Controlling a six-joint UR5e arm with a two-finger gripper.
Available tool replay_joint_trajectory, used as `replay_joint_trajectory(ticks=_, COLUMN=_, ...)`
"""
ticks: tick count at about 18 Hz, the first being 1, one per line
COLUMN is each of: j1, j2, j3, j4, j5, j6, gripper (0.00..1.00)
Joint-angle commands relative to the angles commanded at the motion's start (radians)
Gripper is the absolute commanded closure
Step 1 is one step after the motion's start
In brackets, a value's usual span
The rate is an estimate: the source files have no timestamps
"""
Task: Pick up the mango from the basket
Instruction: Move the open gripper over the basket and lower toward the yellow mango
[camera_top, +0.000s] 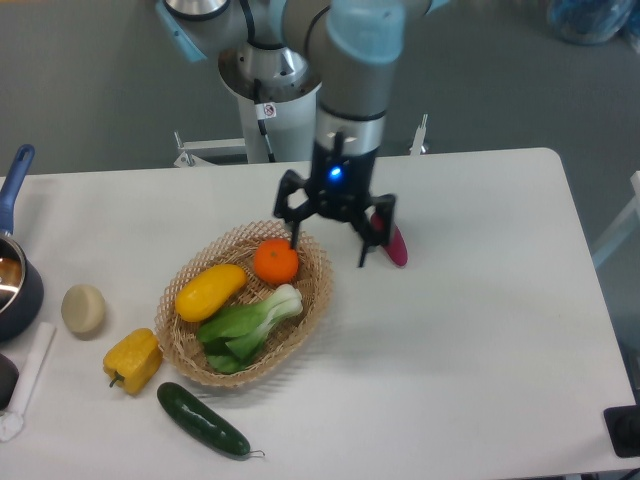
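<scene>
White tabletop (480, 350) fills most of the view, with grey floor behind it and the robot's pale pedestal base (268, 100) standing at the far edge. Taking the wicker basket (312, 300) as the landmark: it is a shallow oval of light tan weave lying left of the table's centre. Inside it, the mango (209, 291) lies toward the basket's left side, a smooth elongated yellow-orange fruit tilted with its upper end toward the far rim. An orange (276, 262) rests in the far part of the basket, just right of the mango's upper end, and a head of bok choy (246, 327) with a white stalk and green leaves lies along the near-right side, close beside both fruits. The gripper (328, 242) hangs over the basket's far-right rim with its two dark fingers spread wide apart and nothing between them; one fingertip is near the orange, the other beyond the rim over the table, and whether either touches anything cannot be told. Just right of the basket, partly hidden behind the gripper, lies a dark red oblong vegetable (396, 246). Left of the basket and near its front sits a yellow bell pepper (133, 360), and farther left a pale round object (83, 309). In front of the basket lies a dark green cucumber (202, 419). Well to the left, at the table's edge, a dark pot with a blue handle (14, 262) is cut off by the frame.
</scene>
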Motion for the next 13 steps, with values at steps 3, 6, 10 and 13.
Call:
replay_joint_trajectory(ticks=3, j1=-0.112, j2=-0.060, j3=0.005, j4=0.003, j5=0.146, j6=0.054, gripper=0.00)
replay_joint_trajectory(ticks=6, j1=-0.137, j2=-0.091, j3=-0.001, j4=0.009, j5=0.139, j6=0.058, gripper=0.00)
replay_joint_trajectory(ticks=10, j1=-0.164, j2=-0.124, j3=-0.017, j4=0.011, j5=0.139, j6=0.072, gripper=0.00)
replay_joint_trajectory(ticks=13, j1=-0.196, j2=-0.150, j3=-0.023, j4=0.011, j5=0.140, j6=0.088, gripper=0.00)
